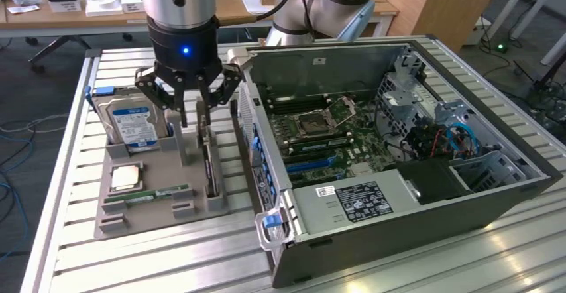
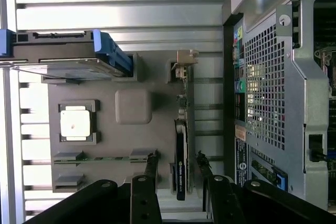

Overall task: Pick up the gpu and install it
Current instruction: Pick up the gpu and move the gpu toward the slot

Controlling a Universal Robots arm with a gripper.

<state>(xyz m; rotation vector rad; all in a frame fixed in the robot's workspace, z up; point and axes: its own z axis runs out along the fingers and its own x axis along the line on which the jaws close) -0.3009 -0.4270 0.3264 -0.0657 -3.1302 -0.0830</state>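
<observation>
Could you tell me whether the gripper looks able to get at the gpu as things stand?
Probably yes: the open gripper sits astride the upright gpu in its grey holder, and nothing stands between them.

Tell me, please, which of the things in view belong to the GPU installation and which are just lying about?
For the job:
- the gpu, standing on edge in the grey holder
- the claw, open over it
- the open computer case

Lying about:
- the hard drive
- the processor
- the memory stick
</observation>
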